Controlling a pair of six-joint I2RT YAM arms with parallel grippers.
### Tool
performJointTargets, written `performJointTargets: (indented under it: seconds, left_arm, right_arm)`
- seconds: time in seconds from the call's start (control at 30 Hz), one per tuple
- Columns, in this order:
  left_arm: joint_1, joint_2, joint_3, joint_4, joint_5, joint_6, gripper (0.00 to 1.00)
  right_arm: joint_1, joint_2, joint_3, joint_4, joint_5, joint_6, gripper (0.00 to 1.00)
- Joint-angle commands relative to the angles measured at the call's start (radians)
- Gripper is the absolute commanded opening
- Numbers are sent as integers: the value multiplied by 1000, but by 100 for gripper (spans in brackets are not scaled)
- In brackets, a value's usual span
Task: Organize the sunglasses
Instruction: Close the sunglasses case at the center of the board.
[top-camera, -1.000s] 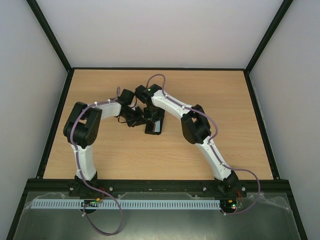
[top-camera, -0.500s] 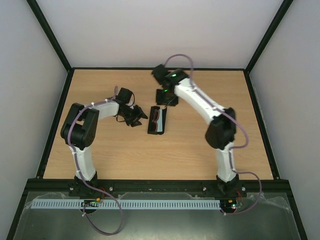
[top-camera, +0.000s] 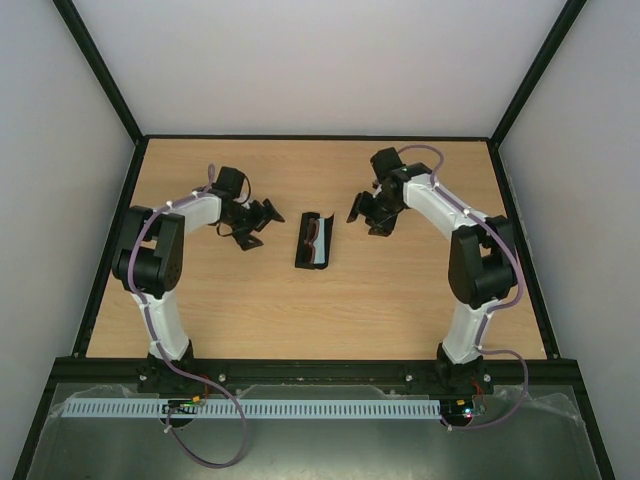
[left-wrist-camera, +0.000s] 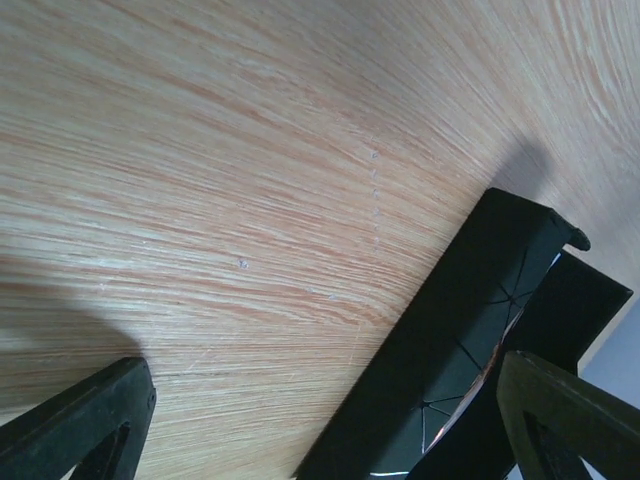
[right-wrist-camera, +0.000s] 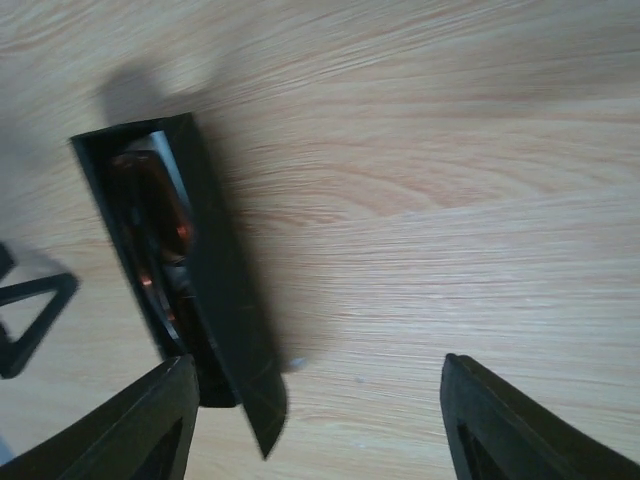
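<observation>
Sunglasses, thin, brown and amber-tinted, lie inside the open black oblong case at the middle of the pale wooden tabletop. The left arm and right arm flank it, their jaws wide apart and gripping nothing. Stowing looks done; next, one arm should probably fold the lid shut while the other steadies the case.

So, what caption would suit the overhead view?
Open left hand and open right hand flank the black case holding amber sunglasses.
</observation>
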Motion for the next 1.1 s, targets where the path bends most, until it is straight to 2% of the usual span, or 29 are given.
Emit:
performJointTargets:
  seconds: [0.0, 0.03, 0.1, 0.17, 0.2, 0.27, 0.53, 1.07]
  left_arm:
    - [-3, 0, 12, -55, -2, 4, 92]
    - [-5, 3, 12, -54, 1, 4, 83]
    - [-17, 16, 16, -57, 6, 6, 45]
    - [-35, 28, 22, -64, 3, 9, 21]
    - [-46, 31, 25, -67, -1, 9, 15]
    - [-74, 41, 30, -66, -3, 3, 12]
    - [-167, 112, 69, -61, -8, -16, 10]
    - [-203, 132, 93, -62, -5, -21, 8]
  right_arm:
    - [7, 12, -27, 116, -136, 31, 65]
    - [8, 25, -25, 107, -126, 34, 61]
    - [8, 39, -37, 106, -113, 41, 52]
    - [9, 56, -46, 107, -115, 51, 45]
    - [12, 65, -47, 105, -117, 52, 40]
    - [23, 83, -48, 111, -118, 56, 36]
    - [125, 187, 42, 89, -126, 70, 34]
    - [226, 271, 196, 0, -74, 39, 35]
